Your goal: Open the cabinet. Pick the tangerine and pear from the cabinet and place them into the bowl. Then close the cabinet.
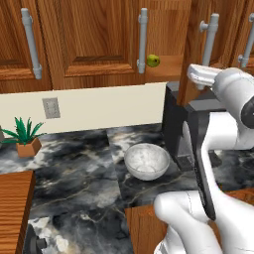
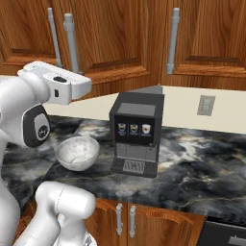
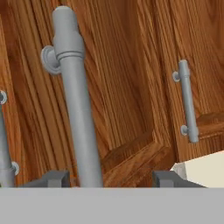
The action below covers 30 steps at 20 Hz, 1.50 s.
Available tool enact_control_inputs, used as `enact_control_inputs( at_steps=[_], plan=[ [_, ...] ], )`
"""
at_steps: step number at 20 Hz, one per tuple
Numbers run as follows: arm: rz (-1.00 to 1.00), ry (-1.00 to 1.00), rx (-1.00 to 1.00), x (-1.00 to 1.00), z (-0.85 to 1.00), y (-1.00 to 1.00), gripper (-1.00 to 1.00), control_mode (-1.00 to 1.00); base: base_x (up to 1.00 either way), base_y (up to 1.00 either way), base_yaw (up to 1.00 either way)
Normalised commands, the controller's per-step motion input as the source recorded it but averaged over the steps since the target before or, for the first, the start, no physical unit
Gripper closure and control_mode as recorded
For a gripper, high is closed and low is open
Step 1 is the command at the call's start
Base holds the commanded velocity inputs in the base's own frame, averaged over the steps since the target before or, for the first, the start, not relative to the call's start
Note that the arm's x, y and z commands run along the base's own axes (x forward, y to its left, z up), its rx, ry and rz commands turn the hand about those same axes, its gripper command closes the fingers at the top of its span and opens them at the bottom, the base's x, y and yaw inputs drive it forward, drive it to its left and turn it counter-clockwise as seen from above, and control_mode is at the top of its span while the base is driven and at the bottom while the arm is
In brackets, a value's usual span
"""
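Cabinet (image 1: 99, 34) across the top of the left base view, reddish-brown, and it is partly open: there is a gap right of centre at the top, with one door swung out edge-on at the gap's right side. In that gap sits the pear (image 1: 153, 60), small and yellow-green, resting on the wood shelf (image 1: 171, 64) just right of a grey vertical bar handle. Over to the hand view: a thick grey handle (image 3: 76, 109) runs from the top down to the bottom, left of centre, and the pincer (image 3: 110, 179) is spread. One dark fingertip (image 3: 52, 178) rises at the lower left of the bar and the other at the lower right, so the handle stands between them. There is a visible gap on each side, wider on the right, and nothing is pinched. A second, smaller handle shows at the right of that frame and the edge of another at the far left. Down on the dark marbled tabletop (image 1: 84, 168), the bowl (image 1: 146, 161) sits just right of centre in the left base view, pale and mottled, well below the pear. It is just beside the black coffee machine (image 2: 137, 129), which stands at the centre of the right base view with the bowl to its left. At the far left of the left base view, a small potted plant (image 1: 25, 136) stands against the cream wall. A grey wall outlet (image 1: 50, 107) is above it and to its right.
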Motion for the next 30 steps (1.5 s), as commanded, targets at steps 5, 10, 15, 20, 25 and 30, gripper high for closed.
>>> enact_control_inputs(
  at_steps=[5, 10, 15, 20, 25, 30],
  plan=[
    [-0.06, -0.01, 0.02, -1.0, -0.07, 0.06, -1.0, -1.0, 0.0, 0.0, 0.0],
    [-0.05, 0.01, 0.0, -0.4, -0.02, 0.75, -1.0, -1.0, 0.0, 0.0, 0.0],
    [-0.07, 0.0, -0.03, 0.05, 0.0, 0.9, -1.0, -1.0, 0.0, 0.0, 0.0],
    [-0.13, -0.01, -0.03, 0.58, 0.0, 0.41, -1.0, -1.0, 0.0, 0.0, 0.0],
    [-0.09, 0.0, 0.0, 0.77, 0.0, 0.03, -1.0, -1.0, 0.0, 0.0, 0.0],
    [-0.18, 0.0, 0.0, 0.66, 0.0, -0.06, -1.0, -1.0, 0.0, 0.0, 0.0]
  ],
)
